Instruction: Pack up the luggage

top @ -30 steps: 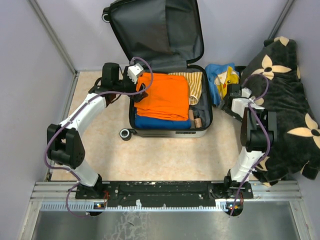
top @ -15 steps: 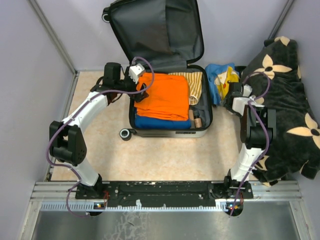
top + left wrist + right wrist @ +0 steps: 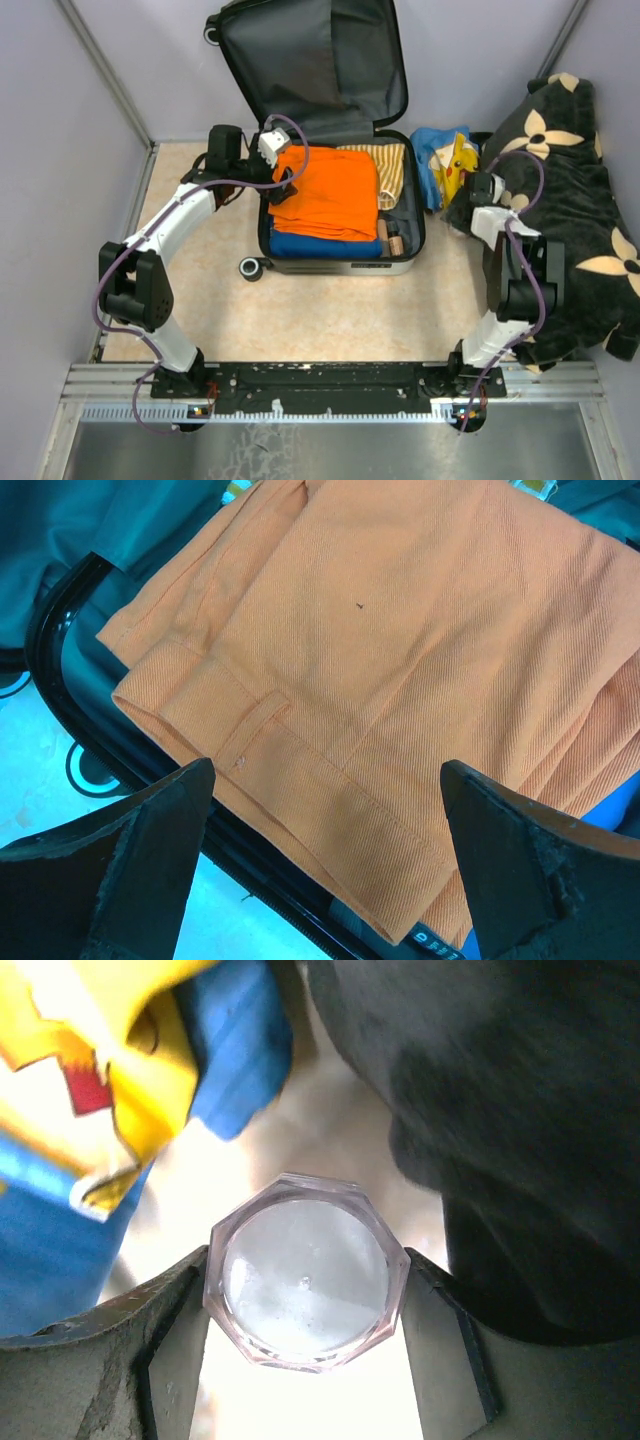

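- The luggage (image 3: 340, 266) lies open at the far middle, its lid raised.
- The right gripper (image 3: 305, 1260) pinches a clear octagonal jar (image 3: 305, 1295) beside the black cushion (image 3: 570, 200); the smooth facets may let it slip.
- The left gripper (image 3: 325, 770) gapes wide over the orange garment (image 3: 400, 650) and could snag it.

The luggage (image 3: 340, 266) was laid open at the centre of the table (image 3: 330, 320), lid (image 3: 310, 60) raised toward 12 o'clock. A folded garment (image 3: 325, 190) was stacked inside. At 3 o'clock a cushion (image 3: 570, 190) was piled, with a cloth (image 3: 432, 165) and a jar (image 3: 305, 1270) between.
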Controlling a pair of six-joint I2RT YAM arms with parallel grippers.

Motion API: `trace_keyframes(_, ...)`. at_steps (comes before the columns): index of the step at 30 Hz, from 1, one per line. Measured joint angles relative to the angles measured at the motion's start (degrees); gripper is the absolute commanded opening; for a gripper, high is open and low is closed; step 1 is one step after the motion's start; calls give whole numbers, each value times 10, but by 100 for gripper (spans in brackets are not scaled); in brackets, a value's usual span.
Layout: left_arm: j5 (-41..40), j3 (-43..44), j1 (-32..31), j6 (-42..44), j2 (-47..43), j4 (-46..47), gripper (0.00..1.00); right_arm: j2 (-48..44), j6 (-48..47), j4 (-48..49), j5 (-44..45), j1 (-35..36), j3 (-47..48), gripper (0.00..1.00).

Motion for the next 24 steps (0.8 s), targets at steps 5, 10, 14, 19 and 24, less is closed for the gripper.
trace_keyframes(5, 4, 0, 0, 0, 0, 0, 100, -101, -1, -30, -35, 0, -45, 49)
trace_keyframes(10, 10, -7, 0, -1, -4, 2, 100, -189, -13, -60, -74, 0, -61, 46)
trace_keyframes(14, 11, -13, 0, -5, -7, 4, 100, -259, -57, -67, -112, 19, -63, 46)
trace_keyframes(19, 11, -16, 0, -16, -8, 10, 100, -293, -120, -69, -151, 111, -42, 46)
trace_keyframes(24, 11, -16, 0, -18, -8, 15, 100, -285, -162, -68, -159, 197, -16, 47)
